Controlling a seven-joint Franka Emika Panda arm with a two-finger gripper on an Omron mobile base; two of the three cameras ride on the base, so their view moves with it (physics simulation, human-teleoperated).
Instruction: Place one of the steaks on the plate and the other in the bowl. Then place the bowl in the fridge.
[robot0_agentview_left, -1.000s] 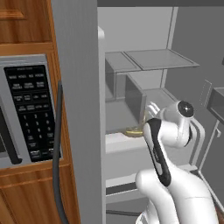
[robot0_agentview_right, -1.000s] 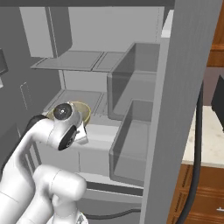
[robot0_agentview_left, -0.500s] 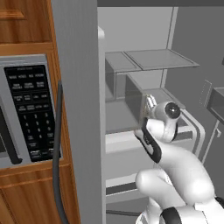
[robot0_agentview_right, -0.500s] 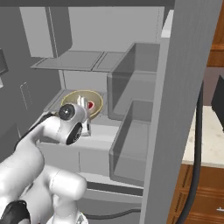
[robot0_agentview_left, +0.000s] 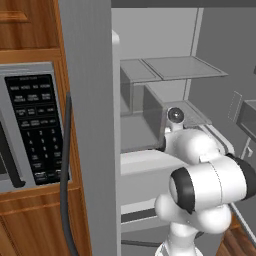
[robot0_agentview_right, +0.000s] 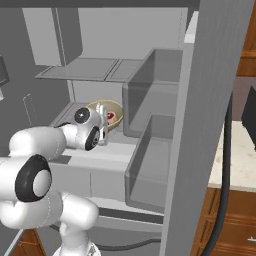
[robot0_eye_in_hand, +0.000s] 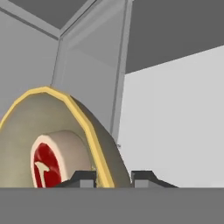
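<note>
The tan bowl (robot0_agentview_right: 116, 108) sits on a middle shelf inside the open fridge (robot0_agentview_right: 90, 68), with a red steak (robot0_agentview_right: 111, 117) lying in it. My gripper (robot0_agentview_right: 102, 119) is shut on the bowl's near rim. In the hand view the yellow-edged rim of the bowl (robot0_eye_in_hand: 26, 127) passes between the two dark tips of the gripper (robot0_eye_in_hand: 113, 177), and the steak (robot0_eye_in_hand: 46, 166) with its pale fat rim shows inside. In the left base view my arm hides the bowl in front of the fridge (robot0_agentview_left: 180, 67). The plate is out of view.
The fridge door (robot0_agentview_right: 210, 100) stands open on the right, its grey bins (robot0_agentview_right: 150, 95) close beside the bowl. Another shelf (robot0_agentview_left: 165, 67) hangs above. A built-in microwave (robot0_agentview_left: 35, 125) in wooden cabinetry and the other fridge door's dark handle (robot0_agentview_left: 65, 165) lie to the left.
The arm has raised its elbow, now at mid-height in front of the fridge. The hand and the bowl have shifted a little deeper onto the shelf.
</note>
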